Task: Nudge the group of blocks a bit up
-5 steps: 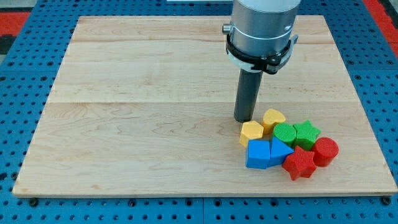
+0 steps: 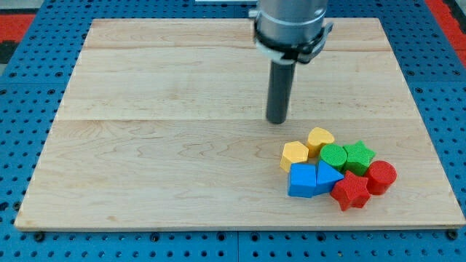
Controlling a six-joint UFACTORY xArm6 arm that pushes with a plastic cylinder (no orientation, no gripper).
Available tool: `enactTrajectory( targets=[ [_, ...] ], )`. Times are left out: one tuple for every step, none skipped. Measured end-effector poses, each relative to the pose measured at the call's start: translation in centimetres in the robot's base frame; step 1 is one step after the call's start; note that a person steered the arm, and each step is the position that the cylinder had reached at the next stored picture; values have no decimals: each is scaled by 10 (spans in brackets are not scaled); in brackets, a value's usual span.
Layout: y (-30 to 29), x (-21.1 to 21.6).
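**Rod tip moving beside the block cluster**

You had one camera view onto a pale wooden board (image 2: 182,145) resting on a blue pegboard surface (image 2: 22,109). Take the yellow hexagonal block (image 2: 294,155) as your landmark; every place below is given from it.

Your arm carried no claw, so there was nothing to be wide, narrow or holding: it ended in a straight dark rod beneath a grey cylindrical housing (image 2: 289,22). My tip (image 2: 277,121) was moving low over the board, toward the view's top of the hexagon and slightly to the view's left, near it but clearly apart, touching no block.

The group sat packed together, spreading from the hexagon toward the view's right and bottom. A yellow heart-shaped block (image 2: 320,138) lay just beside the hexagon, up and to the right. A green round block (image 2: 333,156) sat to the right of the hexagon, with a green star-shaped block (image 2: 359,155) beyond it. A blue cube (image 2: 302,180) lay directly below the hexagon, touching it, and a blue triangular block (image 2: 328,175) pressed against the cube's right side. Further right and lower were a red star-shaped block (image 2: 351,191) and, farthest right, a red round block (image 2: 381,177).
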State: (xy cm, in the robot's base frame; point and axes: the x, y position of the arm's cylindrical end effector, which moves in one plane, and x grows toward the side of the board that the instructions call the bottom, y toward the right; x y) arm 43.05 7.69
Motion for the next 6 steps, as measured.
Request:
enactTrajectory(
  targets=[
    [70, -16],
    [179, -3],
    [265, 80],
    [266, 139],
    [214, 156],
    [164, 155]
  ],
)
